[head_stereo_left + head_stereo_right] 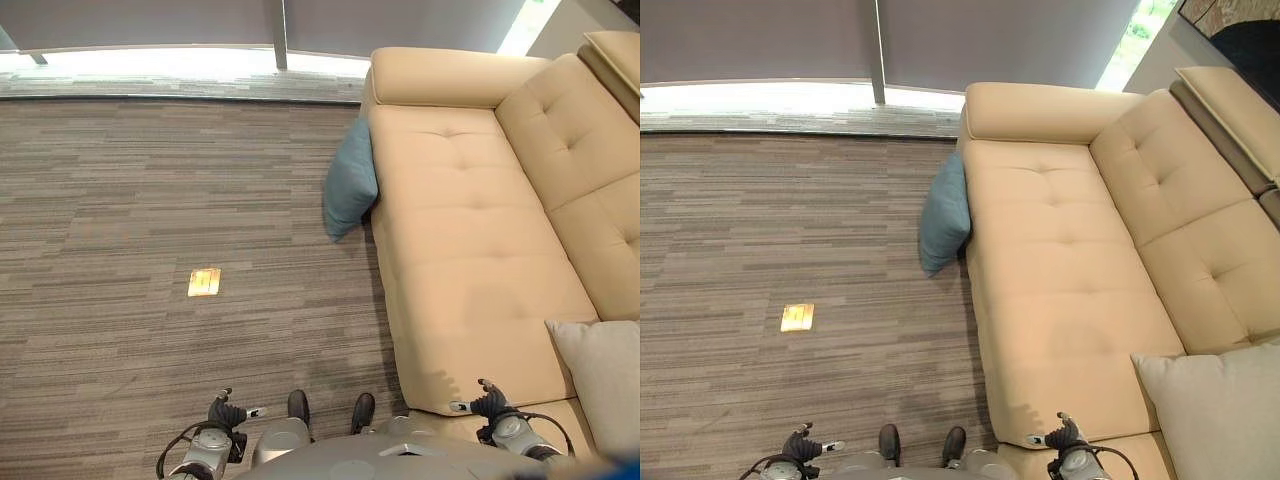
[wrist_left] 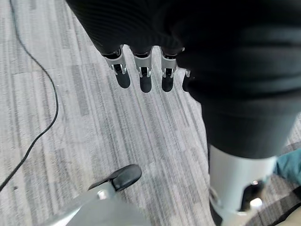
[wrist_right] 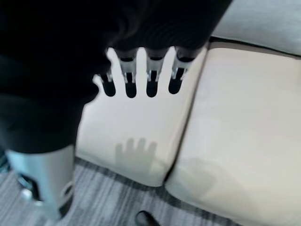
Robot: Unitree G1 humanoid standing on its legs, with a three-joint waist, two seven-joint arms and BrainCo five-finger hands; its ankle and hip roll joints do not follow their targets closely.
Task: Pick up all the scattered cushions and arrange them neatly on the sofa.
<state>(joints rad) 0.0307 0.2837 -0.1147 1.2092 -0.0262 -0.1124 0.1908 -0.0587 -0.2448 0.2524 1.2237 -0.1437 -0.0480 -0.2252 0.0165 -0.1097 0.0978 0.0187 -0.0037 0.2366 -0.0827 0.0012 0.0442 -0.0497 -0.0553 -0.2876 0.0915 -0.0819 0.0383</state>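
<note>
One blue cushion [image 1: 351,180] leans against the sofa's [image 1: 470,230] front edge.
Both the left hand [image 2: 141,75] and right hand [image 3: 141,77] hang slack-fingered, holding nothing; best approach squarely and grip its upper corner.

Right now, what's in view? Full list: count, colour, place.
blue cushion: 1, teal-blue, on the carpet, leaning against the front of the sofa near its far end
light cushion: 1, pale grey, on the sofa seat at the near right
sofa: 1, beige, tufted seat and back, along the right side
carpet: 1, grey-brown striped, covers the floor to the left of the sofa
floor plate: 1, brass-coloured, set in the carpet left of the sofa
window blinds: grey, along the far wall
left hand: 1, silver fingers with dark tips, straight, hanging over the carpet, holding nothing
right hand: 1, same colours, fingers straight, above the near end of the sofa seat, holding nothing
</note>
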